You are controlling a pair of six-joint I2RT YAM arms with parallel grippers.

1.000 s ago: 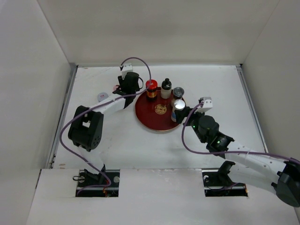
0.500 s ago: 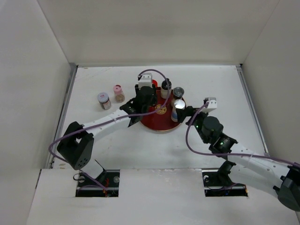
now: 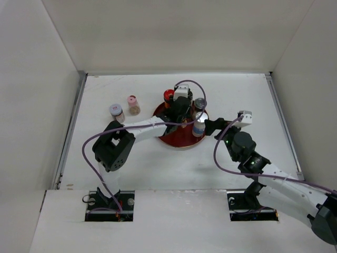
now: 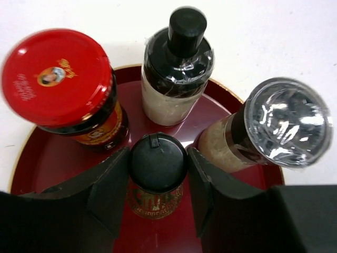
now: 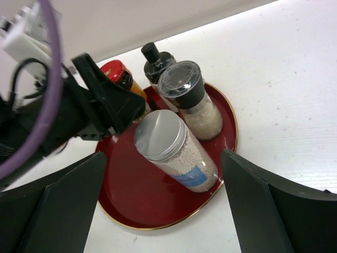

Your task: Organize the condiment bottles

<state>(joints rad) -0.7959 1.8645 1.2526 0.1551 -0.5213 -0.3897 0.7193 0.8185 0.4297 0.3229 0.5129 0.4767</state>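
Bottles are crowding a round dark-red tray [image 3: 174, 139], and we are looking down on it from above. We are seeing the left gripper [image 4: 158, 158] pinching a dark flip-top bottle [image 4: 157, 200] by its cap over the middle of the tray. We cannot tell whether its base is touching the tray. Along the tray's far side we are finding a red-capped jar [image 4: 55, 71] at the left, a black-nozzled shaker [image 4: 178, 63] in the centre and a clear-topped grinder [image 4: 287, 121] at the right. A silver-capped jar [image 5: 160, 136] is standing at the tray's right side, beyond the right gripper's [image 5: 164, 158] wide-spread fingertips and touching neither. On the table [image 3: 247, 95] left of the tray, a pink-capped jar [image 3: 132, 100] is sitting near it, with a white-lilac-capped jar [image 3: 115, 109] sitting farther out.
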